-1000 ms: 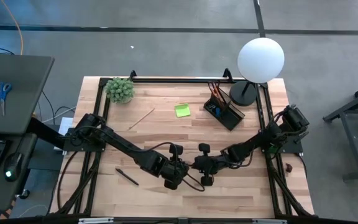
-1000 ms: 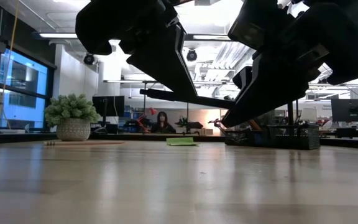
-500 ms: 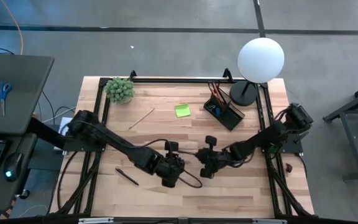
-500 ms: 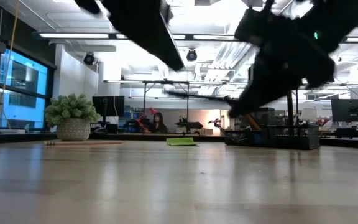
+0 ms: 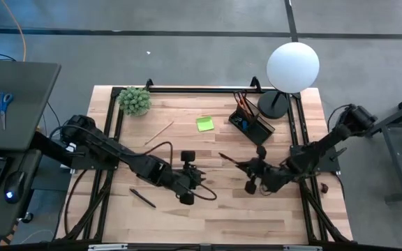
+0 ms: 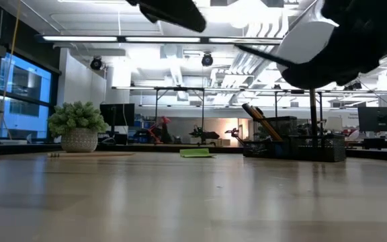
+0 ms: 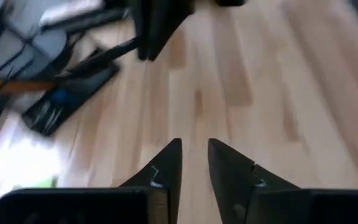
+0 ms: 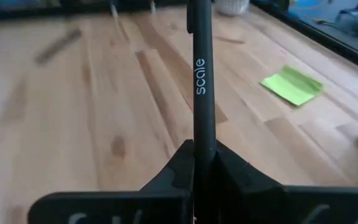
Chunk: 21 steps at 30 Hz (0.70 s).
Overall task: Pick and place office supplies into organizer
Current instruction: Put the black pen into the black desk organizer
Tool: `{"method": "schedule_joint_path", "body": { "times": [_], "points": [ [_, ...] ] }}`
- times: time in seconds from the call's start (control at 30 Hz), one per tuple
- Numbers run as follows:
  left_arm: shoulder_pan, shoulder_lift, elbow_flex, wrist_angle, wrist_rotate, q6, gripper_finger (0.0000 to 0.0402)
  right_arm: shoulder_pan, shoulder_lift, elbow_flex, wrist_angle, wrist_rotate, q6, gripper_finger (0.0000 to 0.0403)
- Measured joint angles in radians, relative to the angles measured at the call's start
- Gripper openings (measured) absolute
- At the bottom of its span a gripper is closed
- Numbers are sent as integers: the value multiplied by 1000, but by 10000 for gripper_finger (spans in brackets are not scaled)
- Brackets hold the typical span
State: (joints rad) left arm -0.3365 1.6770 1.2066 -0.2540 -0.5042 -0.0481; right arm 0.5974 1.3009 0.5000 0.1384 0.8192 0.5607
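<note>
A black pen (image 8: 202,74) printed "scale" sticks out ahead of my right gripper (image 5: 243,167), which is shut on it above the table's middle right. My left gripper (image 5: 199,177) hovers to its left, above the near middle. Its fingers (image 7: 166,163) stand a little apart with nothing between them. The black organizer (image 5: 251,124) stands at the far right and holds several pens and pencils. A lime-green sticky pad (image 5: 204,123), a wooden pencil (image 5: 159,132) and another black pen (image 5: 143,198) lie flat on the table. My right gripper pinches the pen's rear stretch (image 8: 204,144) between its two fingers. The pen runs on forward past the fingertips, along the way they point, toward the table's far left (image 5: 223,157). It is lifted clear of the table.
A white globe lamp (image 5: 292,66) stands behind the organizer at the far right corner. A small potted plant (image 5: 135,100) stands at the far left corner. Bare wood (image 5: 187,150) lies between the sticky pad and the grippers.
The two grippers met at the table's near middle with the pen level between them, then parted. My right gripper has gone toward the right edge, turning, and carries the pen alone. My left gripper has let go, risen and drawn back toward the left.
</note>
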Motion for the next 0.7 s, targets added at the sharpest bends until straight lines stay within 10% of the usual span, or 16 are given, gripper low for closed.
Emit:
{"method": "schedule_joint_path", "body": {
  "times": [0.43,0.7],
  "points": [
    [157,-1,-408,1068,372,22,13,43,-61,-123,334,-36,-155,18],
    [196,8,-448,1152,406,-36,82,30,-61,-122,406,-74,-240,19]
  ]
}}
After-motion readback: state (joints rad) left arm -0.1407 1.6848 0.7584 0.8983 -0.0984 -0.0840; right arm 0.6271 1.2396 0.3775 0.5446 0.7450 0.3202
